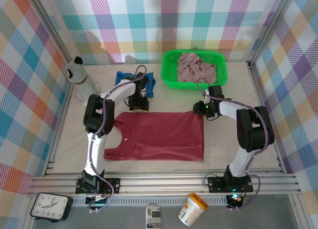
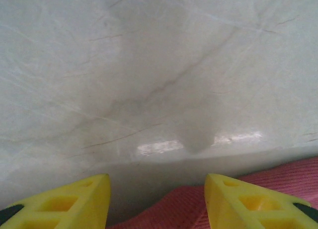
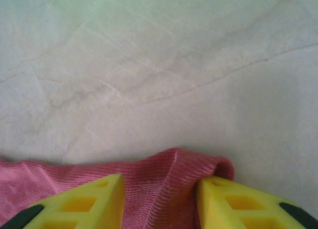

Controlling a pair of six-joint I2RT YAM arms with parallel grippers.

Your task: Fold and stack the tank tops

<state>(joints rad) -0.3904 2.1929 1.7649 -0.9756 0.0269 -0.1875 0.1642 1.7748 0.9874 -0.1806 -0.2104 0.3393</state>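
Right fingers (image 3: 79, 201) closing on dark red tank top (image 1: 159, 134) hem; left fingers (image 2: 64, 201) unclear; garment crosswise, straps left.

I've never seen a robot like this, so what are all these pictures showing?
It is a robot with two arms bolted to a table. The big picture looks down from above. The other two pictures come from little cameras on each wrist, so you see the yellow fingers close up. A dark red tank top lies flat in the middle. A blue tank top sits behind the left arm, and a pink tank top is in the green basket. The left end effector is open at the red top's far edge. The right end effector has its fingers on either side of a bunched corner of the red top. I can't tell if it is gripping.
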